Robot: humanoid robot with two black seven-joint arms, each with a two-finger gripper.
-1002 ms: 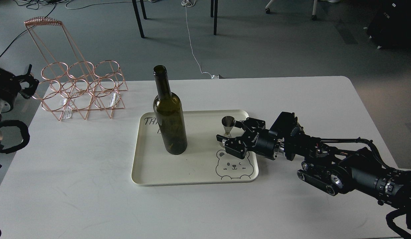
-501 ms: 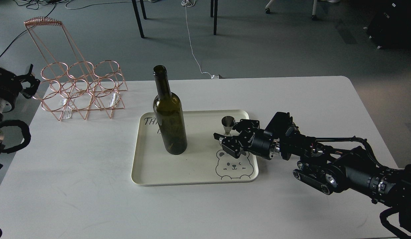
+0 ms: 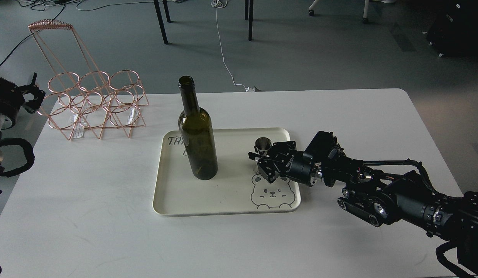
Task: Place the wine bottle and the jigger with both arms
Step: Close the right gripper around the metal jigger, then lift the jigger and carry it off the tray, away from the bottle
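Observation:
The dark olive-green wine bottle [image 3: 197,143] stands upright on the left part of a cream tray [image 3: 208,193]. The small silver jigger [image 3: 263,145] stands on the tray's right part, above a bear drawing. My right gripper [image 3: 262,157] reaches in from the right, and its jaws are closed around the jigger's waist. The jigger's lower half is hidden behind the fingers. My left gripper [image 3: 30,96] is small and dark at the far left edge, beside the table and far from the bottle.
A copper wire bottle rack [image 3: 94,104] stands at the table's back left corner. The white table [image 3: 107,216] ends just behind the tray's far side. Chair legs and cables are on the floor beyond.
My right gripper moved left onto the jigger and its jaws closed around it. The jigger shifted slightly left and down. The bottle and left arm stayed almost still.

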